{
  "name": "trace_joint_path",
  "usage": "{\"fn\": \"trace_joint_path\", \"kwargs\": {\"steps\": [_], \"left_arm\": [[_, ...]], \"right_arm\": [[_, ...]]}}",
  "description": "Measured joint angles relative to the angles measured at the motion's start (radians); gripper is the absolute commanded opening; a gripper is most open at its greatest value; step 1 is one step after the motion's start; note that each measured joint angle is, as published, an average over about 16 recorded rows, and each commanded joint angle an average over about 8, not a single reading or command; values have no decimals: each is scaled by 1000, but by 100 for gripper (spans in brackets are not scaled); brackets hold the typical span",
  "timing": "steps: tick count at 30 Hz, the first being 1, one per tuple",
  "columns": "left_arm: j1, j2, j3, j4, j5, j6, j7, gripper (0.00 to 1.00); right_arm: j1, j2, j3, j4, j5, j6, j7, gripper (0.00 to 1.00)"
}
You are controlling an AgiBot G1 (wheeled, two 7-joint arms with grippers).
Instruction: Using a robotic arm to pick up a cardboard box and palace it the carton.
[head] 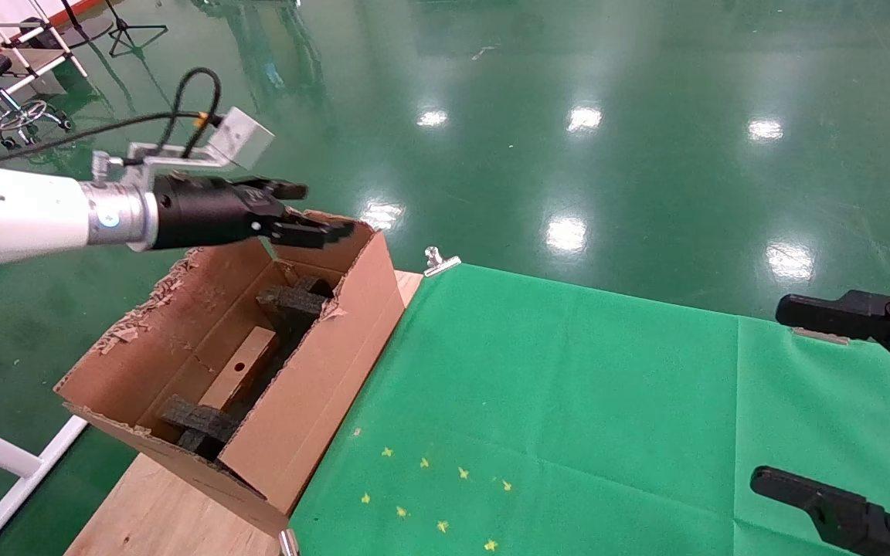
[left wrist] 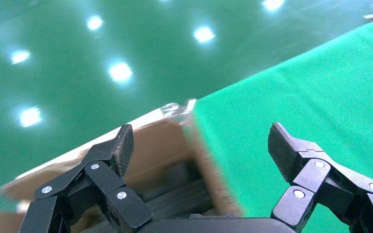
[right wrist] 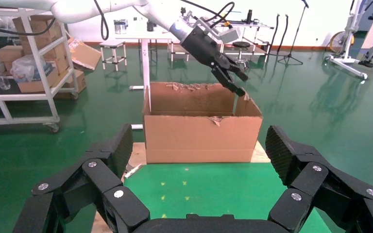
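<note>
Already the cardboard box (head: 239,377) lies inside the carton (head: 321,371), resting lengthwise on the floor of it between black foam blocks (head: 293,303), its round hole facing up. In the head view the carton fills the lower left of the frame, standing on a wooden table edge (head: 151,510) just beside a green cloth (head: 568,401). The left gripper (head: 307,212), on the robotic arm (head: 20,216) entering from the left edge, hovers above the carton's far rim with its fingers spread apart and nothing between them; the left wrist view confirms the empty gap. At the right edge of the frame the right gripper (head: 839,401) hangs parked over the cloth, jaws wide and empty. Judging by this, the placing looks done; only drawing the arm clear seems left.
</note>
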Motion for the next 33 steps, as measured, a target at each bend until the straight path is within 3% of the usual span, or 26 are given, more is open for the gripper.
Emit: {"fn": "trace_joint_path", "kwargs": {"steps": [33], "left_arm": [[384,-34,-304,-443,-487,307,207,100]], "right_arm": [[0,0,0,0,0,0,0,100]]}}
